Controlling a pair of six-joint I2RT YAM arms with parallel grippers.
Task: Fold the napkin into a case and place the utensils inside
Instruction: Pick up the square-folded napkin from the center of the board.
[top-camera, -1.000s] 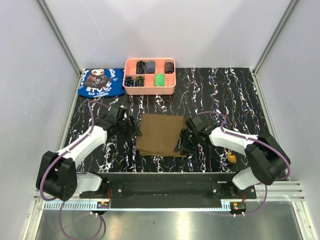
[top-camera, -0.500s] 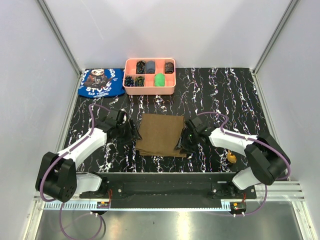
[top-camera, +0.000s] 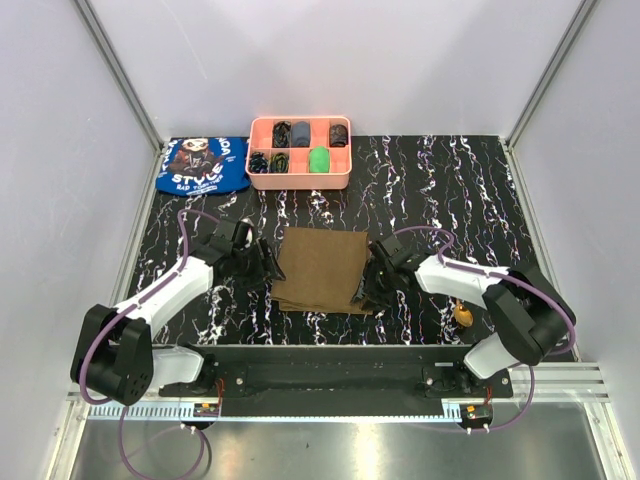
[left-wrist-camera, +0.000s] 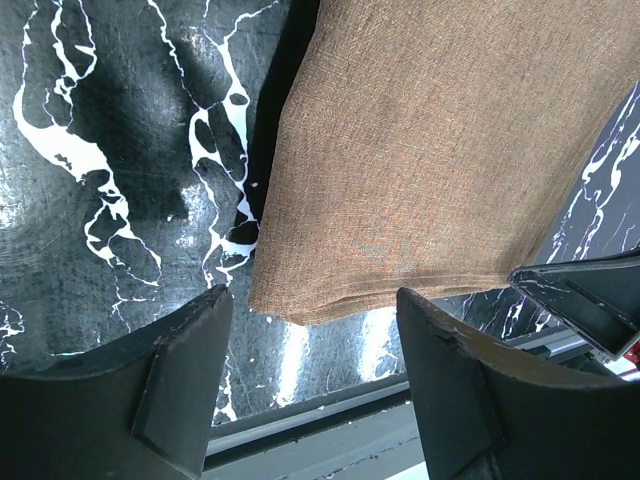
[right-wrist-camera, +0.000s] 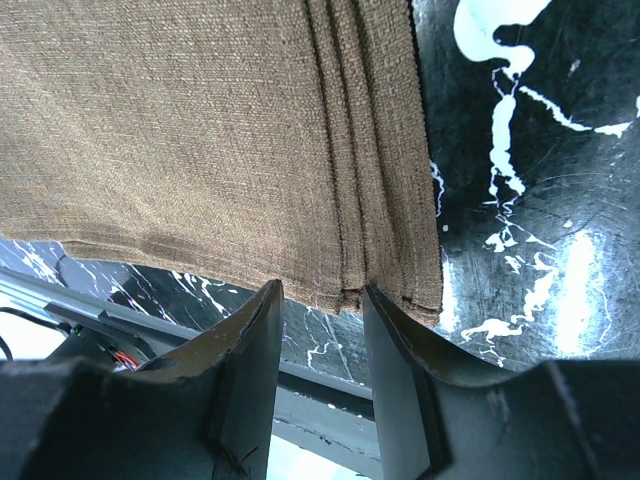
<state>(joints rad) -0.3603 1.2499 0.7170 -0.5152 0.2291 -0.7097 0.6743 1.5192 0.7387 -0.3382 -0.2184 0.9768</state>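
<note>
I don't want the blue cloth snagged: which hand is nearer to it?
Left. The left hand is at the napkin's left edge, a way in front of the blue cloth; the right hand is at the napkin's right edge, farther off.

A lab test cell: white panel walls (top-camera: 350, 60), aluminium frame (top-camera: 120, 75), marbled tabletop (top-camera: 450, 190).

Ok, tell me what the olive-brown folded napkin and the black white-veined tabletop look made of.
Olive-brown folded napkin: coarse woven fabric, linen or burlap-like, matte; crossed threads and stacked soft edges show. Black white-veined tabletop: marble-patterned surface, glossy by its light reflections; real stone or printed sheet, cannot tell.
</note>
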